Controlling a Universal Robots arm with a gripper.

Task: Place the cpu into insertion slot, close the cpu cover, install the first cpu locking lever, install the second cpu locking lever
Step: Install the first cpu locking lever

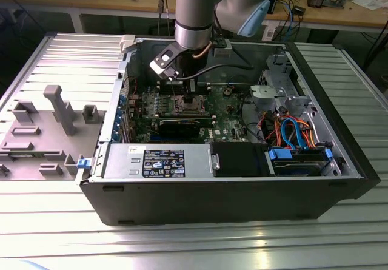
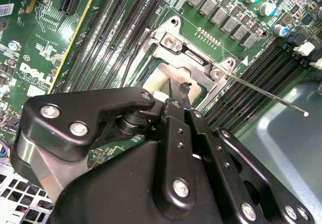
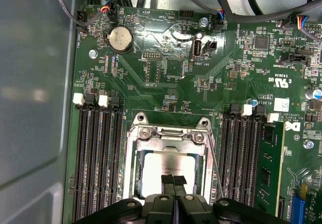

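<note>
The cpu lies flat in the insertion slot on the green motherboard, its silver-grey top showing through the square window of the cpu cover. The cover is lowered over the chip, its metal frame lying along the chip's edges. The gripper hangs directly over the chip with its two black fingers pressed together and nothing between them. In the second wrist view its tip appears to rest on or just above the cpu, though contact cannot be made out. A thin wire locking lever stands out at an angle from a corner of the socket, clear of the board. Long black memory slots flank the socket on both sides. In the exterior view the arm reaches down into an open computer case lying on a ribbed metal table.
</note>
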